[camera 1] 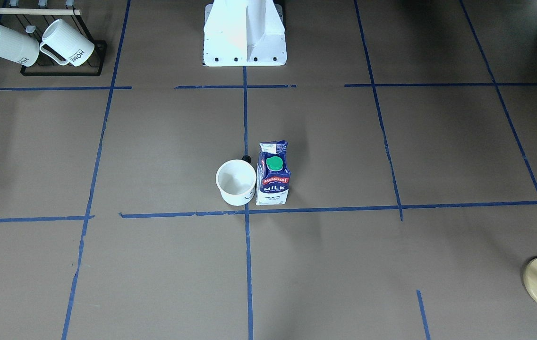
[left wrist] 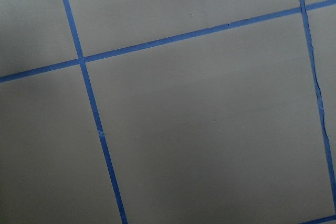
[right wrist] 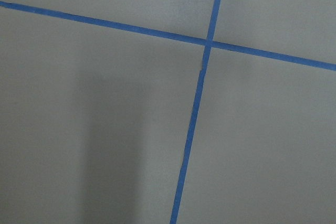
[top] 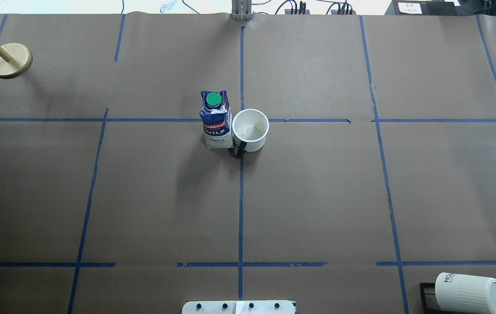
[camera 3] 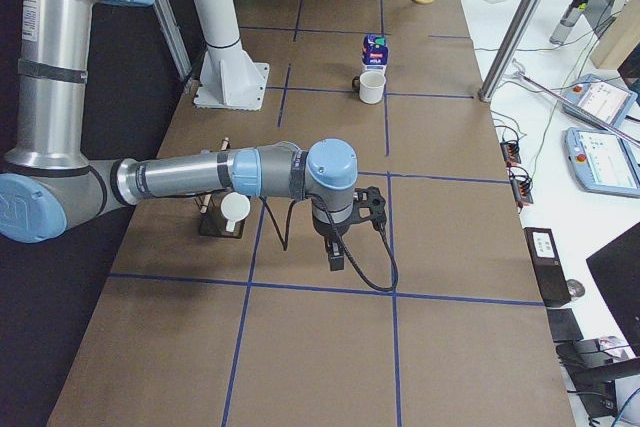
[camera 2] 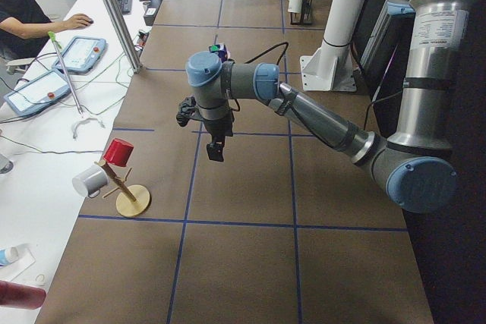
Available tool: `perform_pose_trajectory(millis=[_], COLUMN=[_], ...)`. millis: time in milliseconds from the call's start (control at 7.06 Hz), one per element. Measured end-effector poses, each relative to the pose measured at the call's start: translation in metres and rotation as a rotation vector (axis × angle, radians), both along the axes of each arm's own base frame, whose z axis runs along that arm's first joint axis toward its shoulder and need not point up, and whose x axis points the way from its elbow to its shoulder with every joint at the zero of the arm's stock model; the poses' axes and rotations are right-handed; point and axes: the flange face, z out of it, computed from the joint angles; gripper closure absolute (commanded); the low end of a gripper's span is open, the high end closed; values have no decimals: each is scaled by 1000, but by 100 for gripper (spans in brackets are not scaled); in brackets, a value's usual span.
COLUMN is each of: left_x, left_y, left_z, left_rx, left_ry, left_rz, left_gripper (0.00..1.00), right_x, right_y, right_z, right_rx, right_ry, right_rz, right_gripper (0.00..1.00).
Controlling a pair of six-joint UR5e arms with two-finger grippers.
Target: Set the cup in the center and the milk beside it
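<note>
The cup [top: 250,126] is a small, smooth white mug. It stands upright and empty, and its black handle points to about 6 o'clock in the overhead view, toward the robot. In the front-facing view a trace of black drawing shows low on its side.

The milk [top: 217,122] stands upright at the cup's 9 o'clock, just beside it; whether they touch I cannot tell. It is a dark blue and white gable-top carton with a green round cap, a red "Pascual" label and white "MILK" lettering, and it is taller than the cup.

Both stand on the brown surface [top: 317,196] just past the center, seen from the robot. In the overhead view the cup is near the center's 12 o'clock and the milk near its 11 o'clock.

The left tool [camera 2: 215,149] and the right tool [camera 3: 337,262] hang above bare surface, well apart from both things. They show only in the side views, and both are wide open. Nothing can be seen in either one.
</note>
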Motion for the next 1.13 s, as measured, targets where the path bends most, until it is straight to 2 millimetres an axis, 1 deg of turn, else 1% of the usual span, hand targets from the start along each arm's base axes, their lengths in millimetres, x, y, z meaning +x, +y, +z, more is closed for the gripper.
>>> perform_pose_trajectory(millis=[1133], left_x=[0], left_y=[3], left_z=[-3], left_rx=[15], left_ry=[2], left_rz=[3], left_gripper=[0], right_x=[-2], right_y=[-2], right_z=[3], right_rx=[-20], right_ry=[3], right_rz=[-4], right_gripper=[0])
